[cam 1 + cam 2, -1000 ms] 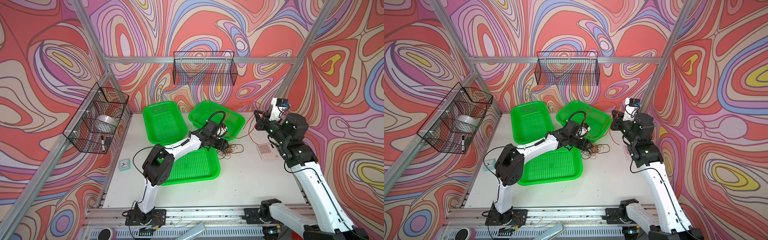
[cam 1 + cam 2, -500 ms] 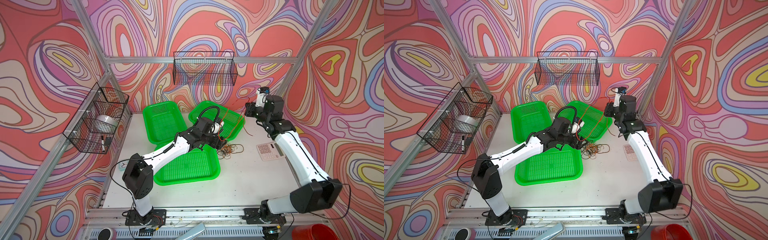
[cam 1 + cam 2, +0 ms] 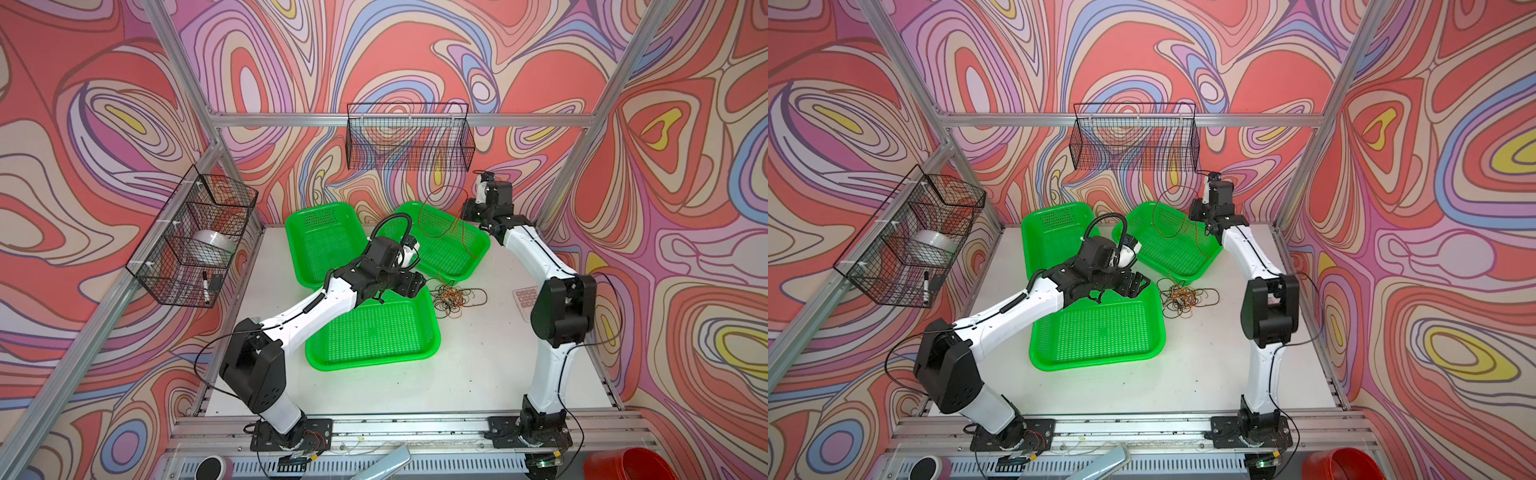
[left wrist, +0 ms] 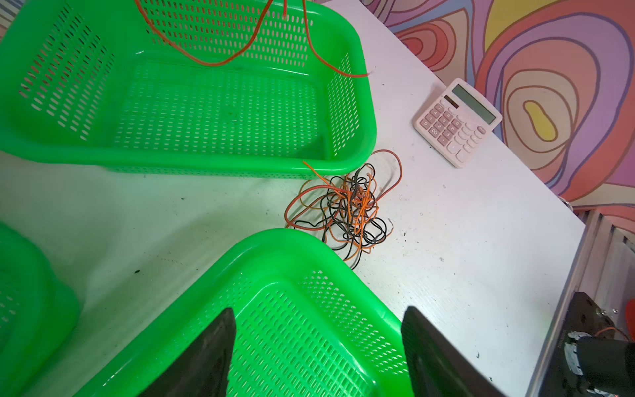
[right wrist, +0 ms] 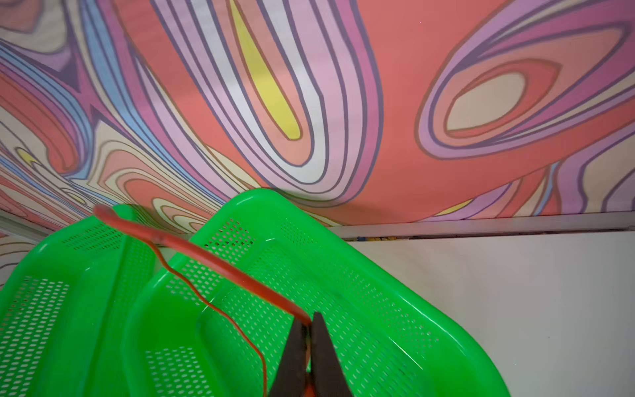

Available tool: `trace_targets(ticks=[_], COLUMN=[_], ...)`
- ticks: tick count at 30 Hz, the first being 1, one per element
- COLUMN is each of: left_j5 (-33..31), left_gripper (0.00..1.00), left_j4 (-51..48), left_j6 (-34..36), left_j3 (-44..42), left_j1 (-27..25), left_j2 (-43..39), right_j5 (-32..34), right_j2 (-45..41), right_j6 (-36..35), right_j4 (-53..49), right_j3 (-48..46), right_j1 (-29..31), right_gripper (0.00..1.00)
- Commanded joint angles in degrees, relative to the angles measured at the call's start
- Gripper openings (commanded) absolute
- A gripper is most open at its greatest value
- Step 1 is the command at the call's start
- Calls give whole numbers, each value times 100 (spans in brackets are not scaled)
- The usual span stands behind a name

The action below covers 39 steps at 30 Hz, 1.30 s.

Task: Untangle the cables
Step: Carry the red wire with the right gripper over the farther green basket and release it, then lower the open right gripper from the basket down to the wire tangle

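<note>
Three green trays of hard, glossy plastic sit on the matte white table [image 4: 137, 213]. Each is rectangular with rounded corners and rolled rims, and its floor and walls are pierced with rows of small slots. One is at the front [image 3: 374, 362], one at the back left [image 3: 324, 216] and one at the back right [image 3: 482, 249]. The cables are thin, limp wires in two lots. Most of them form a loose tangle [image 4: 347, 206] of orange, black and red-brown loops. It lies flat on the table between the front tray's corner and the back right tray, just beside both; the strands are too knotted to count. A single red cable [image 5: 206, 254] is lifted clear of it. The right gripper [image 5: 311, 319] has its dark, tapered fingers pressed together on this cable, high above the back right tray. From there the cable arcs up and droops in a wide loop [image 3: 419, 216] into that tray, and in the left wrist view a frayed tip shows by the tray's rim. The left gripper [image 4: 318, 309] hovers over the front tray's corner with its two black wedge-shaped fingers spread wide, holding nothing. One pale pink calculator [image 4: 457, 123] with rounded keys and a grey display lies near the table's right edge, apart from the tangle. Two black wire-mesh baskets hang on the walls, one at the back [image 3: 409, 141] and one on the left [image 3: 195, 232].
</note>
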Motion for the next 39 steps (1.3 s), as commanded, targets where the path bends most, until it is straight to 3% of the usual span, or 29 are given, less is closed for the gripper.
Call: trace_targets(ticks=[1,5,6,9,13,17,22,30,35,39], left_j5=[-214,-250,-245,-250,-279,-272,-190,-7,167,374], left_gripper=[78,78,78,78,78,78,78,78,76,75], left_j4=[-147,-138,-134,-252,-357,-288,-254,-255,-32,115], left_j6=[183,180,174,190,122,-100,-254,-306,-197,-133], left_j3=[20,62,80,213,260,158,111,150,149,231], left_j1=[10,57,68,77,76,76,-17,-433,-707,-950], left_j2=[-123,-108,-92,-9,-6,-63,-150,-82,390,771], right_j5=[132,415,474,494,594,663,671,545,454,325], right_j2=[494,849,937,1126,860,294,-683,-2873,-3549,-3541], right_j6=[-151,-315,-351,-469,-628,-718,-670,-170,412,575], right_j4=[-86,-63,-133,-602,-948,-1212,-1517,-1569,-1144,-1229], right_j3=[276,154,173,442,491,285,-386,-2800,-4220,-4593], right_j1=[167,321,356,393,429,429,462,761,877,886], right_gripper=[0,0,4,38,59,71,74,72,70,70])
